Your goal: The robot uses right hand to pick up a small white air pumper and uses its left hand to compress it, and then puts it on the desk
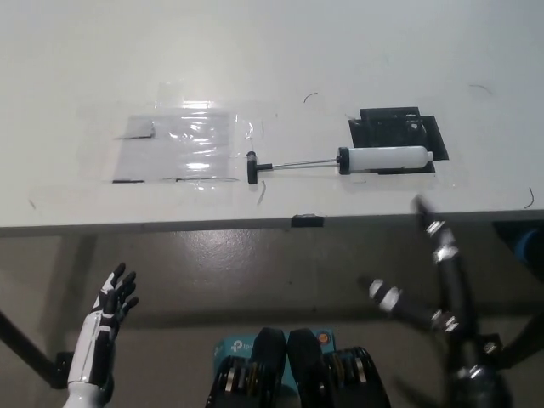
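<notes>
The white air pumper (382,159) lies flat on the bench (272,59), partly on a black patch (393,123). Below the bench edge, the black right hand (425,255) is wide and empty. The white left hand (115,297) is wide too, far from the pumper.

White bench (272,51) filling the upper half of the view, front edge running straight across the middle. Lying flat on it, right of centre: small white air pumper (384,159), barrel to the right, thin metal rod drawn out to the left, ending in a black T-handle (252,167). Barrel resting on a black patch (391,127) stuck to the surface. Left of the handle, just beside it: clear glossy plastic sheet (178,144), taped down flat. Small black clip (307,221) at the front edge, near the middle.
</notes>
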Motion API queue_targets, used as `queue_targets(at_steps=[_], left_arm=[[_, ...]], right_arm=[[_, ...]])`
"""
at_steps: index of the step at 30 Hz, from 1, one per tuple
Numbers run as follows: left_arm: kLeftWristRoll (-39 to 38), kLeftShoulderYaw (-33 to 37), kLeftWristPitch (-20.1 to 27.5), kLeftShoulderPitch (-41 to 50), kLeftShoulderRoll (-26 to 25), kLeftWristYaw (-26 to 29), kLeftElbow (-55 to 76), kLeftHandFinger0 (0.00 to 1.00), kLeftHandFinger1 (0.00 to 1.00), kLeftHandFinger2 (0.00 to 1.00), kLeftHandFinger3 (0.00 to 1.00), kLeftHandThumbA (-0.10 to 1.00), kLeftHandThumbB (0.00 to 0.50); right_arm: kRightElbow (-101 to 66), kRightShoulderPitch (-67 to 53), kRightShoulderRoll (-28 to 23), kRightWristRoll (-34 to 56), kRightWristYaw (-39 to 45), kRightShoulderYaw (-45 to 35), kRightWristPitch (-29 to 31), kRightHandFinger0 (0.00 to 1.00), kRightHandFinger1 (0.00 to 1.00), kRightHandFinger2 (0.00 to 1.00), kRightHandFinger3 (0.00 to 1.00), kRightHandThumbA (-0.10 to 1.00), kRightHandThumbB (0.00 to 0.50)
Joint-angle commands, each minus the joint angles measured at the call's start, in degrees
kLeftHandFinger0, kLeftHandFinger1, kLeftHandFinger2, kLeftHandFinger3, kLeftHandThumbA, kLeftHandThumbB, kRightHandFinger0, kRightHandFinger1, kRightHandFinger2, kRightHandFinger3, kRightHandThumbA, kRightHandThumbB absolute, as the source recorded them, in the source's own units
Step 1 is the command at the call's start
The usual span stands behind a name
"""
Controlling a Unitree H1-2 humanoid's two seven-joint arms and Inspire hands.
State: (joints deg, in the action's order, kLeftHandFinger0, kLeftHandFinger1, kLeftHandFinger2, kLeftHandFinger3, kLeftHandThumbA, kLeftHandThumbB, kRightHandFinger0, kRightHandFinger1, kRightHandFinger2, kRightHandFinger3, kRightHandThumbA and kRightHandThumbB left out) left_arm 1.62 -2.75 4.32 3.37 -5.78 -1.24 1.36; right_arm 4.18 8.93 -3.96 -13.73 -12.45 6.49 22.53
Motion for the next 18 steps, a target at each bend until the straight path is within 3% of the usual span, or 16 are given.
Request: queue_targets(at_steps=[1, 3, 6, 7, 9, 12, 13, 18], left_arm=[[0.2, 0.1, 3.2, 0.3, -0.5, -0.1, 1.9, 1.0, 1.0, 1.0, 1.0, 1.0, 0.0], [0.2, 0.2, 3.5, 0.3, -0.5, -0.3, 1.7, 1.0, 1.0, 1.0, 1.0, 1.0, 0.0], [0.3, 0.3, 3.5, 0.3, -0.5, -0.2, 1.7, 1.0, 1.0, 1.0, 1.0, 1.0, 0.0], [0.2, 0.4, 3.4, 0.9, -0.4, -0.3, 2.1, 1.0, 1.0, 1.0, 1.0, 1.0, 0.0], [0.3, 0.5, 3.8, 1.9, -0.3, -0.3, 2.1, 1.0, 1.0, 1.0, 1.0, 1.0, 0.0], [0.3, 0.5, 3.9, 1.9, -0.3, -0.4, 2.1, 1.0, 1.0, 1.0, 1.0, 1.0, 0.0], [-0.1, 0.6, 4.0, 2.8, -0.1, -0.5, 2.3, 1.0, 1.0, 1.0, 1.0, 0.99, 0.008], [0.0, 0.7, 4.3, 3.2, -0.2, -0.6, 2.3, 1.0, 1.0, 1.0, 1.0, 0.99, 0.0]], right_arm=[[-8.8, 9.2, -4.4, -0.9, 5.5, -1.5, -5.8, 1.0, 1.0, 1.0, 1.0, 1.0, 0.332], [-9.3, 15.4, -8.3, -2.6, 10.0, -1.1, -11.3, 1.0, 1.0, 1.0, 1.0, 1.0, 0.327], [-8.9, 17.4, -9.8, -2.8, 11.1, -0.4, -12.7, 1.0, 1.0, 1.0, 1.0, 1.0, 0.329], [-5.6, 24.8, -13.5, -1.1, 17.9, 1.2, -19.6, 1.0, 1.0, 1.0, 1.0, 1.0, 0.337], [-0.3, 32.6, -16.7, -0.5, 24.8, 3.3, -26.5, 1.0, 1.0, 1.0, 1.0, 1.0, 0.356], [0.3, 33.6, -17.2, -0.1, 25.3, 4.0, -27.7, 1.0, 1.0, 1.0, 1.0, 1.0, 0.355], [9.4, 40.0, -17.8, -1.2, 29.1, 6.2, -30.3, 1.0, 1.0, 1.0, 1.0, 1.0, 0.369], [18.2, 44.8, -17.8, -2.6, 30.4, 9.0, -29.5, 1.0, 1.0, 1.0, 1.0, 1.0, 0.392]])
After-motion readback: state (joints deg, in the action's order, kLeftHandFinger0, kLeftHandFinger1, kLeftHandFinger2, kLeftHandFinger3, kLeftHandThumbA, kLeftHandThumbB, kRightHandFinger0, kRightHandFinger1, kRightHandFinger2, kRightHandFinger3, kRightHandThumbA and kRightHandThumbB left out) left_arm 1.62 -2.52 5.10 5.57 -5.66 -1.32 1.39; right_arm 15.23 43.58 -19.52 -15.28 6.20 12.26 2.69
